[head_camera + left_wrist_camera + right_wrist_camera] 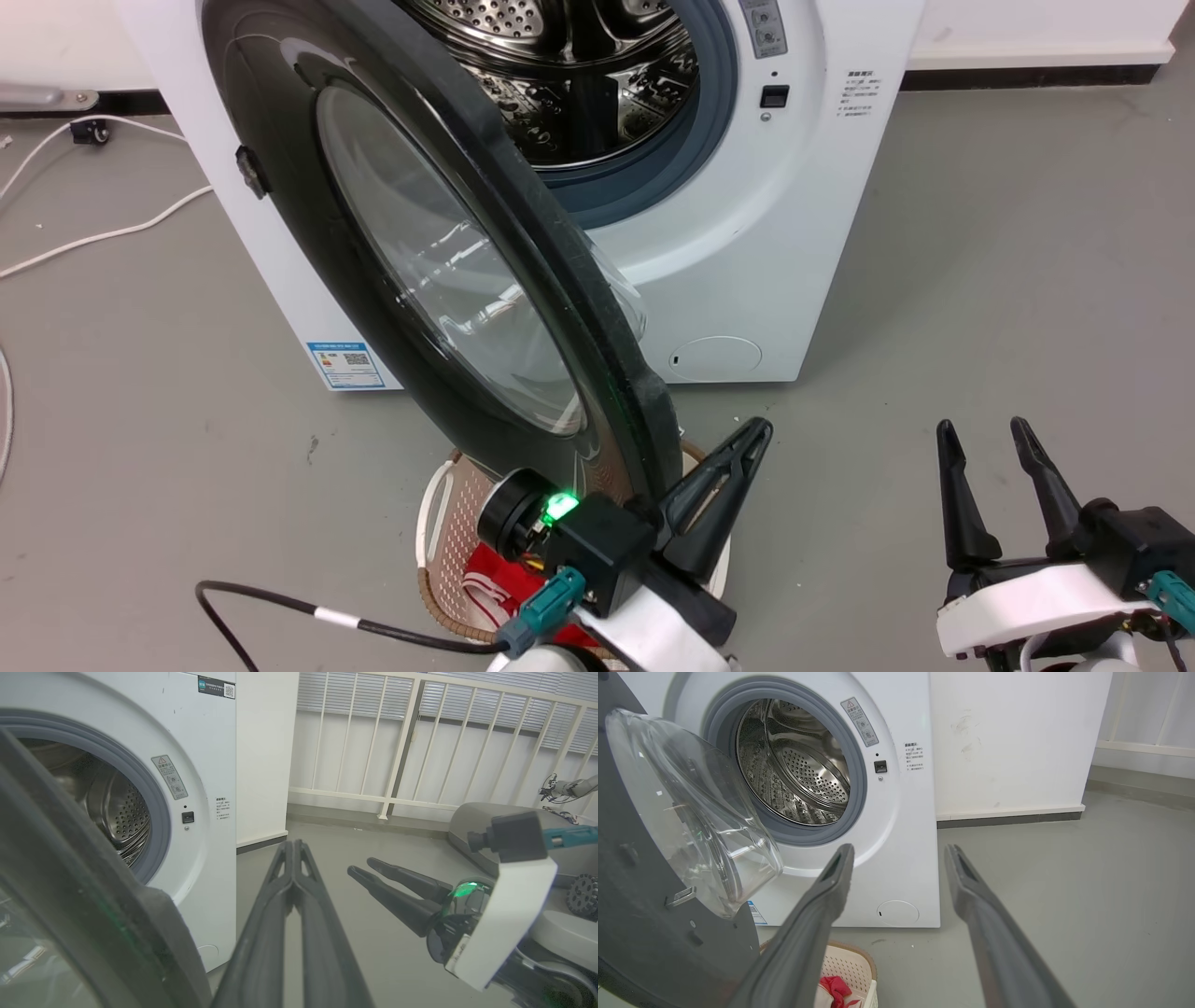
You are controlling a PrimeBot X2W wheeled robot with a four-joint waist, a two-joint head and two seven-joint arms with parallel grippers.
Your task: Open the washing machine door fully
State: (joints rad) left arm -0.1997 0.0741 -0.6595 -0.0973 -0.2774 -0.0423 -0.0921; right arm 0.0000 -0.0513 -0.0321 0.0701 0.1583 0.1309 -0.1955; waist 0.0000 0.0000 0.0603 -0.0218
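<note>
- Grey floor, white wall behind; washer (747,233) stands against it, steel drum laid bare.
- Door (439,271) is seen standing out from the washer toward the robot, hinged at the washer's left side. Its free edge is nearest the head camera, above a basket (431,504).
- Left gripper (754,431) is placed just beside that free edge, on the bowl-bearing inner face. Its fingers are pressed together with nothing held. Contact with the rim cannot be told.
- Right gripper (985,429) is hung well apart to the right, fingers parted, nothing held.
- Door lies directly to the left of the left gripper, whose fingers run forward and to the right, past the washer's right side.
- Judged: the door is only part open and the swing left to make is leftward, away from the opening. A sideways push is called for, and the left arm is by far the nearer.
</note>
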